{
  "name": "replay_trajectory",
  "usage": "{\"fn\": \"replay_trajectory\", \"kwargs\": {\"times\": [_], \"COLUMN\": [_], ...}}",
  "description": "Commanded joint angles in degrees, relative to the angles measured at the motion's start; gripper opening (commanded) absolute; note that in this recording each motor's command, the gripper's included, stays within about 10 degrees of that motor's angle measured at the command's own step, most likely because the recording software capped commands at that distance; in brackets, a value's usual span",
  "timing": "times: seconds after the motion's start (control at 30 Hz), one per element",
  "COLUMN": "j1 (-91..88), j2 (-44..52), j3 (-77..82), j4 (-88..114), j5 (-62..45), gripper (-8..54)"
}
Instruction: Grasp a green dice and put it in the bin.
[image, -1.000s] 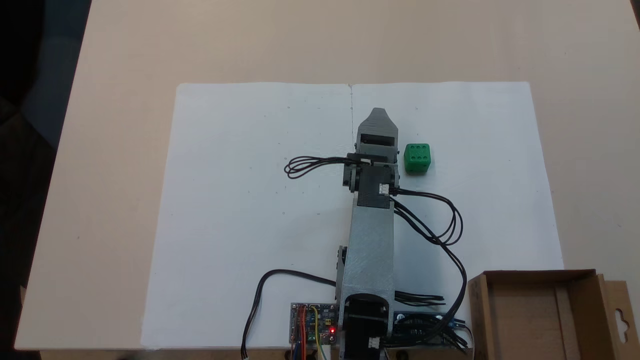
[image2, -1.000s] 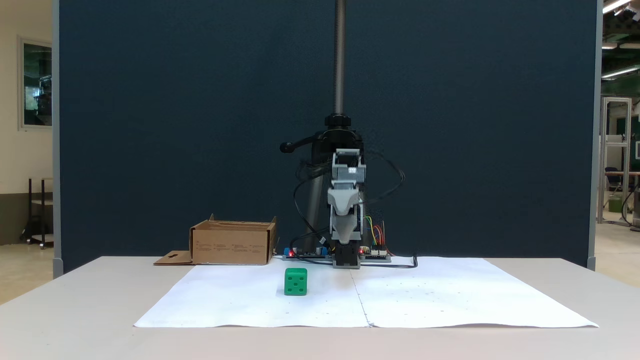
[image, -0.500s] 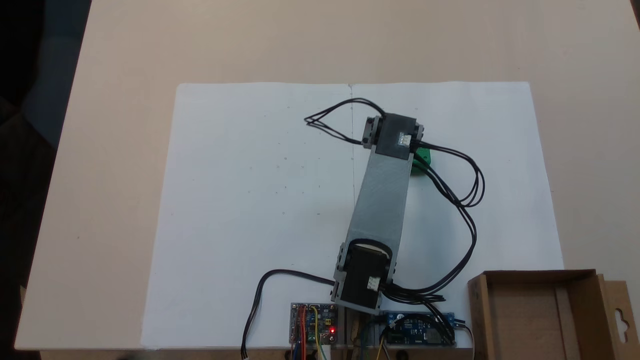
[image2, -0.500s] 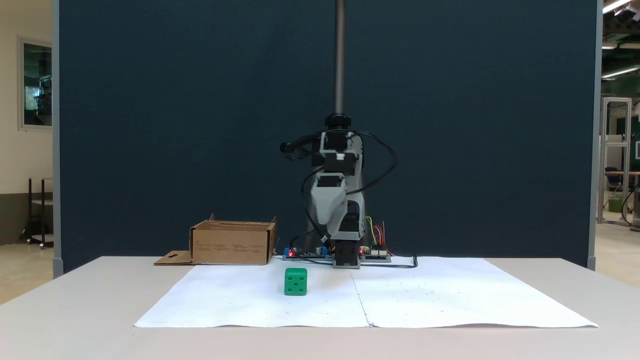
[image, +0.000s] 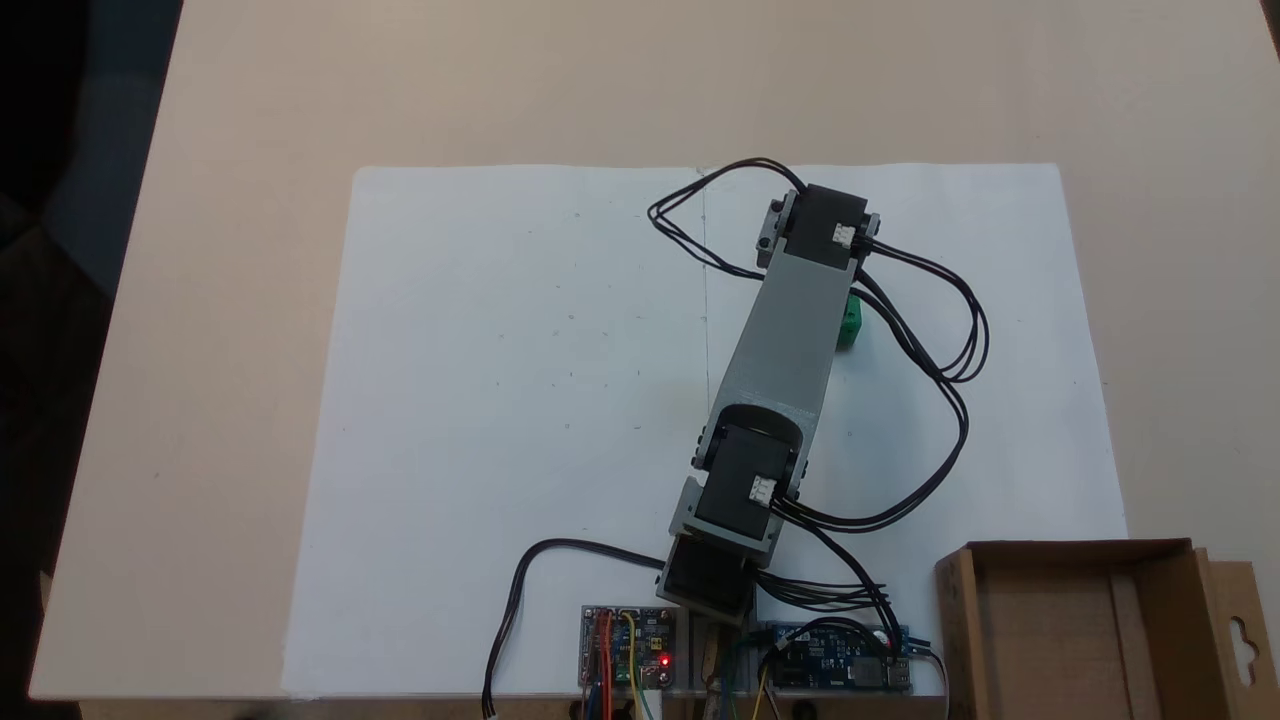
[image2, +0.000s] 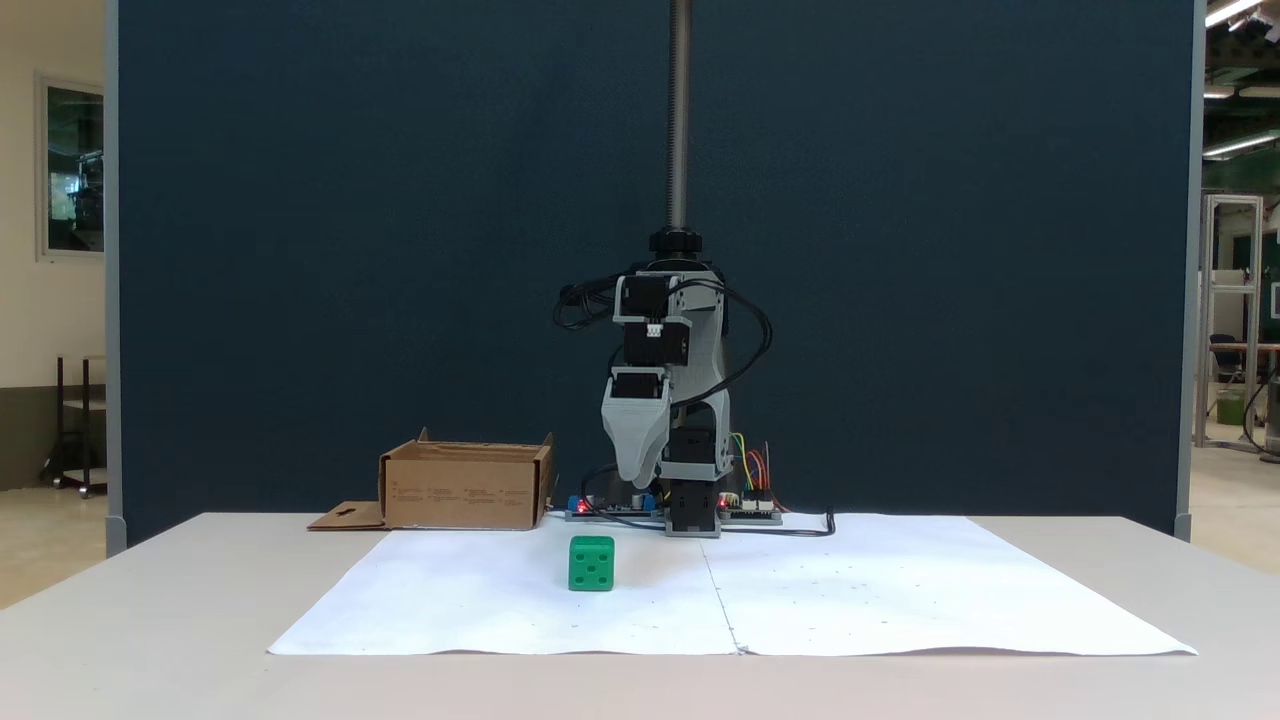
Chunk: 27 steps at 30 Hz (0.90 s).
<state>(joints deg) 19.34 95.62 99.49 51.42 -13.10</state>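
The green dice (image2: 591, 563) rests on the white paper, several pips facing the front camera. From above, only its right edge (image: 849, 322) peeks out beside the grey forearm, which covers the rest. The gripper (image2: 632, 482) points straight down, hanging well above the paper, a little right of the dice and behind it in a fixed view. Only one tapered grey jaw shows, so its opening is unreadable. The bin (image2: 465, 490), a shallow brown cardboard box, sits left of the arm's base; from above, the bin (image: 1065, 548) lies at the bottom right with its keyhole flap.
A white paper sheet (image: 500, 400) covers the middle of the beige table (image: 250, 100). Circuit boards (image: 625, 645) and looping black cables (image: 940, 400) sit around the arm's base. A dark blue partition (image2: 300, 250) and a metal pole (image2: 680, 110) stand behind.
The arm has swung toward the dice and stretched out over it. The gripper has tipped from pointing forward to pointing down and has come lower. Dice and bin have stayed put.
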Motion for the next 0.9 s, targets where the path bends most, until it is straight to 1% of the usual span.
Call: {"fn": "replay_trajectory", "kwargs": {"times": [0.0,0.17,0.37,0.87], "j1": [1.0,3.2,5.0,6.4], "j2": [0.9,-1.1,-4.1,-10.9], "j3": [-2.7,-2.7,-2.9,-2.9], "j4": [1.7,1.6,-0.8,-9.8], "j5": [-7.5,-14.0,-17.8,-18.5], "gripper": [43.5,43.5,43.6,43.3]}}
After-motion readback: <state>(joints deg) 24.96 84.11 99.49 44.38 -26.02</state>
